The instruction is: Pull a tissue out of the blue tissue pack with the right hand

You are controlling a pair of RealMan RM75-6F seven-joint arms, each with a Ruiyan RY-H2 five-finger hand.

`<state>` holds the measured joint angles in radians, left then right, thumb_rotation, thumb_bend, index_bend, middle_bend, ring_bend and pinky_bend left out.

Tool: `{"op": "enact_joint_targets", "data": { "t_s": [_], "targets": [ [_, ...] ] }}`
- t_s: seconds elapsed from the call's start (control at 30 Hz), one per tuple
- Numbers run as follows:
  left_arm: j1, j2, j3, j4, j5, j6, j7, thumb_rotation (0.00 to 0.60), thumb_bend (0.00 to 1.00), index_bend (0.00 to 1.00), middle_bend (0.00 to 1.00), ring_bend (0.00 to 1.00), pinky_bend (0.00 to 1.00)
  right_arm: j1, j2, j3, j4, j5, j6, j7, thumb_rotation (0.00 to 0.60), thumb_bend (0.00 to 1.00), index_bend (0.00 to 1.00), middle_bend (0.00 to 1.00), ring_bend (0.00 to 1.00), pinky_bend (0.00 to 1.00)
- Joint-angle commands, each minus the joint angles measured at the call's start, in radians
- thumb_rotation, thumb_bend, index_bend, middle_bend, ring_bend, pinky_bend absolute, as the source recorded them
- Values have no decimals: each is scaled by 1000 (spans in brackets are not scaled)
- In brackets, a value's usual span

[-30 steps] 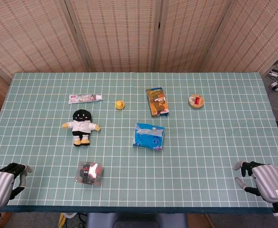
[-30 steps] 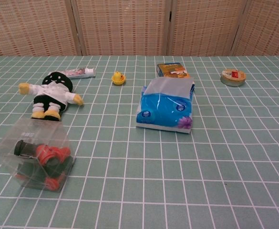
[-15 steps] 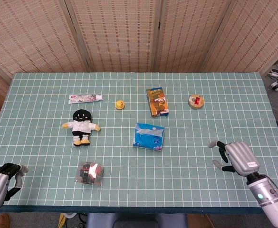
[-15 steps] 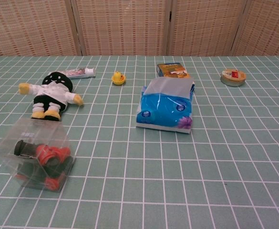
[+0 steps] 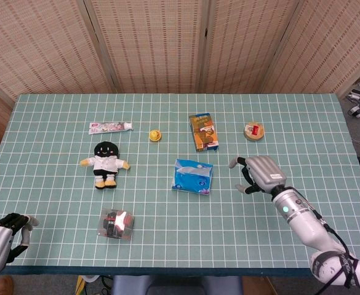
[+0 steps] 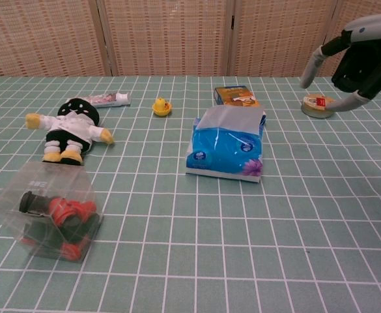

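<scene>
The blue tissue pack (image 5: 193, 176) lies flat near the table's middle, with a pale tissue (image 6: 232, 118) showing at its far end; the chest view shows the pack (image 6: 226, 151) head-on. My right hand (image 5: 258, 173) hovers to the right of the pack, apart from it, fingers spread and holding nothing. In the chest view the same right hand (image 6: 358, 60) hangs high at the upper right. My left hand (image 5: 0, 238) sits at the table's near left corner, fingers loosely curled and empty.
A plush doll (image 5: 105, 161) lies left of the pack, a clear box of red and black parts (image 5: 116, 224) nearer the front. At the back are a toothpaste tube (image 5: 109, 126), a small yellow duck (image 5: 155, 135), an orange snack box (image 5: 204, 131) and a round tin (image 5: 253, 130).
My right hand has swept from the near right corner up and left across the table, still moving beside the tissue pack. The left hand has slipped slightly lower at the near left edge.
</scene>
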<state>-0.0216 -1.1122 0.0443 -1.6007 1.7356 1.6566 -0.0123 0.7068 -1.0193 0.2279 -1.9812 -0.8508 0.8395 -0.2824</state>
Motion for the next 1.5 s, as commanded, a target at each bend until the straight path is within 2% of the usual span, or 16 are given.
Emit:
{"op": "enact_joint_targets", "data": {
  "t_s": [0.03, 0.2, 0.4, 0.77, 0.87, 0.97, 1.2, 1.5],
  "targets": [
    [1, 2, 0, -1, 2, 2, -3, 600, 294, 591, 557, 430, 646, 138, -83, 10, 20, 172, -6, -129, 600, 228, 329, 820, 819, 878],
    [3, 4, 2, -1, 10, 10, -11, 600, 295, 591, 557, 430, 646, 245, -168, 0, 61, 328, 32, -207, 600, 227, 329, 828, 829, 885],
    [8, 11, 2, -1, 14, 23, -28, 600, 295, 591, 556, 430, 646, 325, -258, -7, 122, 427, 86, -260, 600, 228, 329, 832, 832, 887],
    [11, 18, 4, -2, 21, 31, -43, 600, 295, 591, 557, 430, 646, 371, -355, -10, 226, 479, 127, -271, 600, 235, 335, 846, 849, 901],
    [13, 21, 3, -3, 20, 36, -49, 600, 294, 591, 557, 430, 646, 376, -370, -16, 247, 489, 121, -275, 600, 250, 391, 856, 861, 912],
    [15, 24, 2, -4, 20, 40, -55, 600, 294, 591, 557, 430, 646, 381, -383, -24, 264, 498, 116, -280, 600, 307, 468, 878, 883, 933],
    [16, 26, 1, -3, 19, 40, -59, 600, 295, 591, 556, 430, 646, 367, -412, -17, 278, 433, 179, -262, 600, 555, 749, 968, 980, 1000],
    [15, 22, -1, -3, 16, 34, -49, 600, 294, 591, 556, 430, 646, 308, -370, 25, 175, 273, 272, -186, 600, 579, 769, 980, 992, 1000]
  ]
}}
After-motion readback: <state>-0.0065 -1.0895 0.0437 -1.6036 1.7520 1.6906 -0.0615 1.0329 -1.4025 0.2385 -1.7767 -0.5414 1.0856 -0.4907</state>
